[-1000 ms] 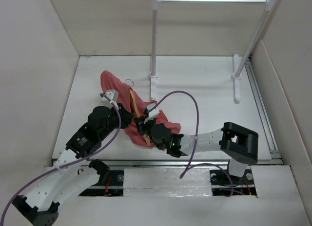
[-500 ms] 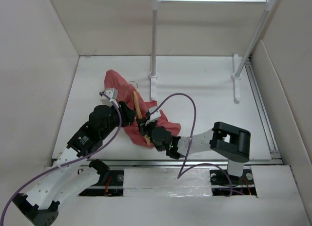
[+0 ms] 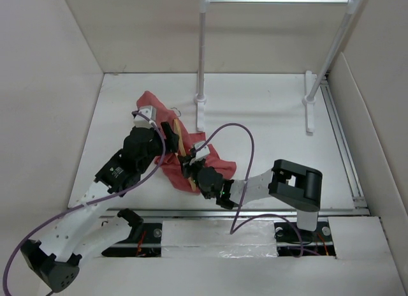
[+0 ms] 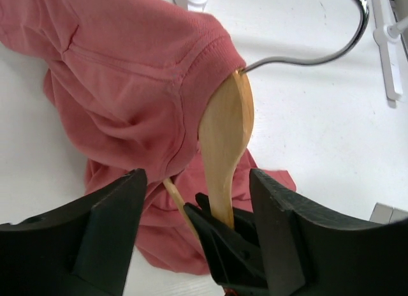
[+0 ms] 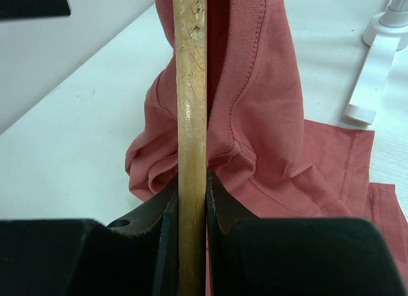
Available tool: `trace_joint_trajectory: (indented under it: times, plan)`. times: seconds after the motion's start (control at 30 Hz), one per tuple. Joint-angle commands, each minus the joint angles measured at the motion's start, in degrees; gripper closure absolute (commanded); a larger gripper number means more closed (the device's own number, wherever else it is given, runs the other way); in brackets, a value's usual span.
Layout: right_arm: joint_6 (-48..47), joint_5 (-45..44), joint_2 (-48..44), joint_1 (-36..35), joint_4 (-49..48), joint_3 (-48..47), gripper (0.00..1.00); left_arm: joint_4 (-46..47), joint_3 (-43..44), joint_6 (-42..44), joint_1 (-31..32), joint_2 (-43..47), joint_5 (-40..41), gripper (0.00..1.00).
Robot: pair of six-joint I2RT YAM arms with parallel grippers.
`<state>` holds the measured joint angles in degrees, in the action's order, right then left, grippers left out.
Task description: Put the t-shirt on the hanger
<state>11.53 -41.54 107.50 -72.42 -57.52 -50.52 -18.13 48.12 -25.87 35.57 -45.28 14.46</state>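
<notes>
Room: plain pale walls (image 3: 146, 28) on 3 sides.
Table: white table (image 3: 268, 117), white rack (image 3: 274, 0) at the back.
Shirt: red t-shirt (image 4: 121, 73) bunched on the table, 1 hanger (image 4: 224, 136) arm inside.
Left: left end effector (image 4: 196, 187) just let go, fingers apart.
Right: right end effector (image 5: 191, 194) clamped on the hanger.
Meaning: probably 1 side done, 1 left.

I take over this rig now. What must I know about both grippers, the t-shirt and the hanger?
Left gripper: open, holding nothing, close to the t-shirt.
Right gripper: shut on one wooden arm of the hanger.
Done: the fabric covers the hanger's far side, and the hook is free.
Left: pull the t-shirt over the bare, gripped arm.
</notes>
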Motion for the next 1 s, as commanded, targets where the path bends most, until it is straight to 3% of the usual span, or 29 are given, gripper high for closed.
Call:
trace_joint_trajectory:
  times: [0.0,0.27,0.53,0.83,0.97]
  plan:
    - [-0.1,-1.5,-1.2,0.0,-9.3,-1.1,1.00,4.2,3.5,1.4,0.2,-1.1,2.5,0.37]
    - [0.2,0.7,-2.8,0.0,-9.3,-0.5,1.00,5.2,8.1,2.7,0.2,-9.1,0.0,0.27]
    - [-0.7,2.6,-4.3,0.0,-8.8,-0.1,1.00,4.9,7.5,2.3,0.2,-13.4,0.7,0.29]
    - [-0.5,4.4,-6.1,1.8,-8.1,0.8,1.00,4.3,6.8,2.2,0.2,-14.9,2.1,0.48]
    - [-0.2,5.9,-6.8,2.9,-7.3,0.8,1.00,5.1,6.9,2.1,0.2,-15.8,-0.3,0.67]
